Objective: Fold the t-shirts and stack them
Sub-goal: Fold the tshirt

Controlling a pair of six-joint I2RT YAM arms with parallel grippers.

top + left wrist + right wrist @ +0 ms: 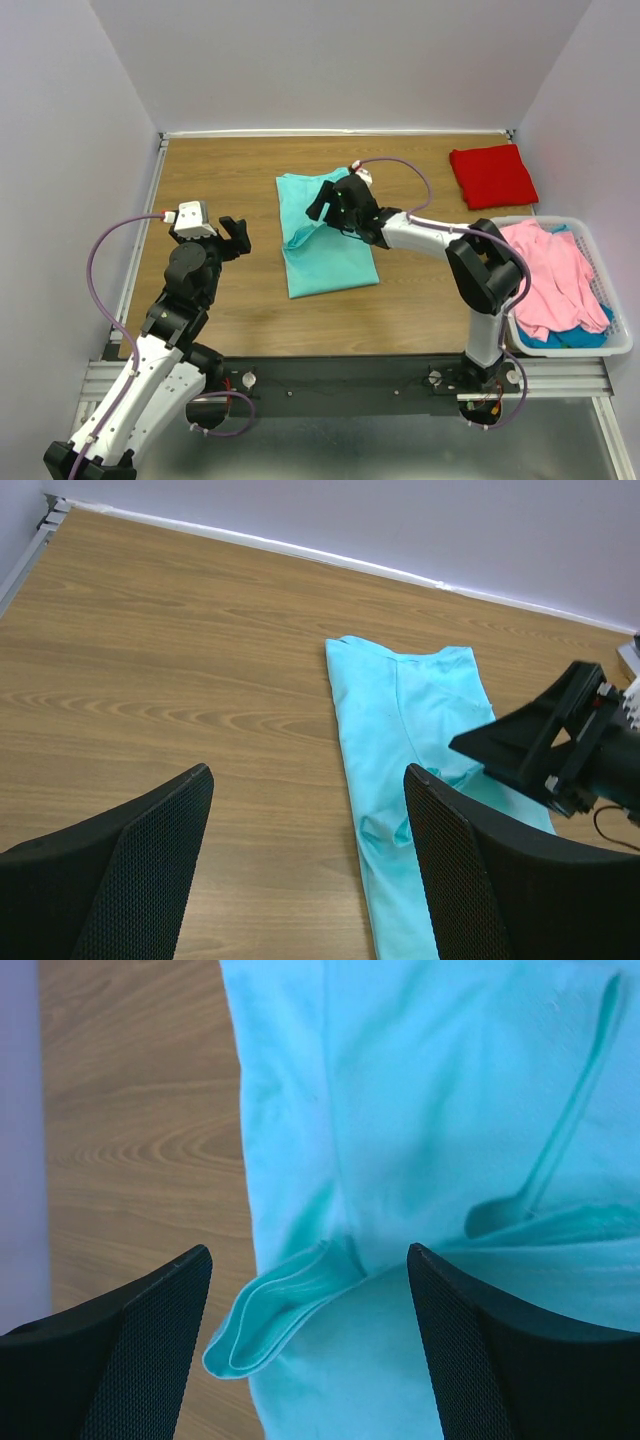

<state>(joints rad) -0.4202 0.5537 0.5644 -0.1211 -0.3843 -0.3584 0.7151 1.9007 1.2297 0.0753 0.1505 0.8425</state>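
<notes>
An aqua-teal t-shirt [330, 250] [420, 710] [450, 1080] lies partly folded into a long strip at the table's middle, with a small folded flap sticking out at its left edge. My right gripper [326, 203] [308, 1260] hovers open just over the shirt's upper part, its jaws astride the flap and nothing held. My left gripper [236, 236] [308, 780] is open over bare wood left of the shirt. A folded red t-shirt [492, 175] rests at the back right. A pink t-shirt [555, 275] and a blue-teal one [585, 335] lie crumpled in the basket.
A white plastic basket [600, 350] stands at the right table edge, beside the right arm's base. Pale walls enclose the wooden table [220, 160] on three sides. The right arm's black fingers [530, 740] show at the right of the left wrist view.
</notes>
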